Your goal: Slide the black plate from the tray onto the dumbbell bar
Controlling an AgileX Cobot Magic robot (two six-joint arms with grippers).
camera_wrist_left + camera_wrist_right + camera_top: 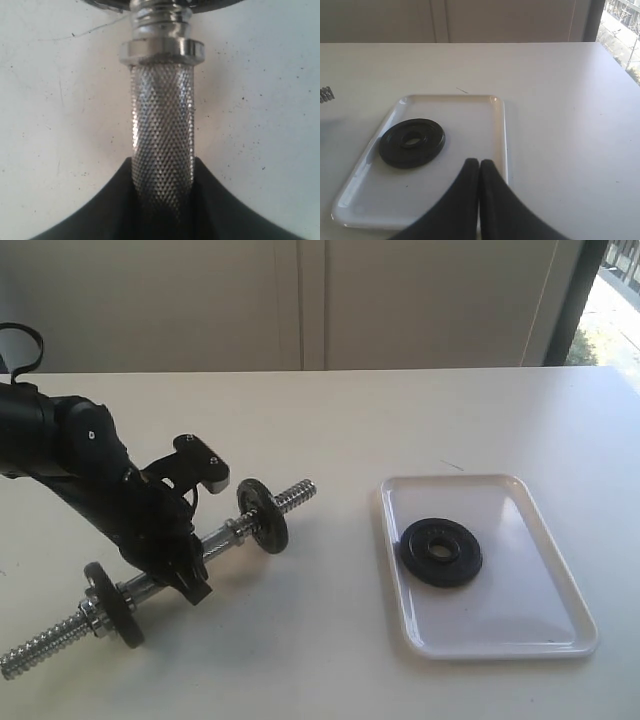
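One black plate (pixel 441 551) (pixel 412 142) lies flat in the white tray (pixel 520 585) (pixel 465 112) on the right of the table. The dumbbell bar (pixel 228 534) rests aslant on the table at the left, with its free threaded end (pixel 291 496) pointing toward the tray. My left gripper (pixel 192 580) (pixel 162 167) is shut on the bar's knurled middle (pixel 162 115), below a silvery collar (pixel 161 50). My right gripper (pixel 479 164) is shut and holds nothing. It is held up short of the tray, on its near side, and does not show in the exterior view.
Two more black discs sit on the bar, one (pixel 263 515) near the free threaded end and one (pixel 112 605) at the other end. The table's far edge meets a pale wall. A window shows at the far right.
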